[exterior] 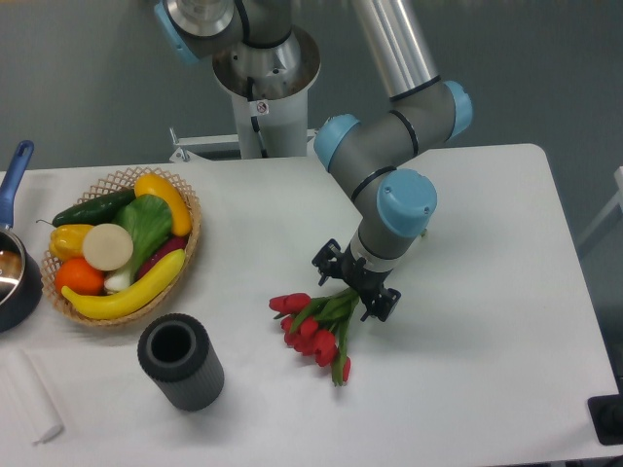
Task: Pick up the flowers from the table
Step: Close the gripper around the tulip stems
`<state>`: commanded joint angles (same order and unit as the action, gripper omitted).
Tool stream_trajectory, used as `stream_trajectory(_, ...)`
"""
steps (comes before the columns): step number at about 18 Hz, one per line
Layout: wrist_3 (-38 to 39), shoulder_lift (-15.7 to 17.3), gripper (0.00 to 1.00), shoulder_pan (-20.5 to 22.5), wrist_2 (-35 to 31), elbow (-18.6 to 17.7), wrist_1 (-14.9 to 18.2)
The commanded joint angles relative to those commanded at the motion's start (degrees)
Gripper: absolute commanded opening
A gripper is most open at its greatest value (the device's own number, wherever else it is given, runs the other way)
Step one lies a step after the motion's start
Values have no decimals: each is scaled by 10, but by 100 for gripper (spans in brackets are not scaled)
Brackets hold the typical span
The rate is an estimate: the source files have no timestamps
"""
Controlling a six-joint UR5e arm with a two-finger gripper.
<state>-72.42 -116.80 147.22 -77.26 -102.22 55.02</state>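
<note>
We see the flowers (317,331) lying flat on the table (487,292), roughly mid-table, red heads fanned toward the front-left, green stems running up-right under the gripper (355,284). Gripper sits low right over the stems, fingers spread wide, one finger (327,258) on the upper-left side of the stems and the other (383,304) on the lower-right, so the stems pass between them. Nothing is clamped; we can't tell whether the tips touch the stems or the tabletop. Left of the bunch, well apart, is a dark ribbed cylinder (181,361) standing upright w/ open top. Further left, a wicker basket (127,243) w/ fruit & veg, and a dark pot (14,272) w/ blue handle at the table edge.
</note>
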Motion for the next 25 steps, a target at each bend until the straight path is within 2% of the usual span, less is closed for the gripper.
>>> stream_trajectory(16,1,-8,99,-4,-1,-1,0)
stream_trajectory(18,1,-8,94,-4,-1,-2,0)
stream_trajectory(21,2,-6,74,-5,-1,-2,0)
stream_trajectory(25,23,-4,57,-6,0,-3,0)
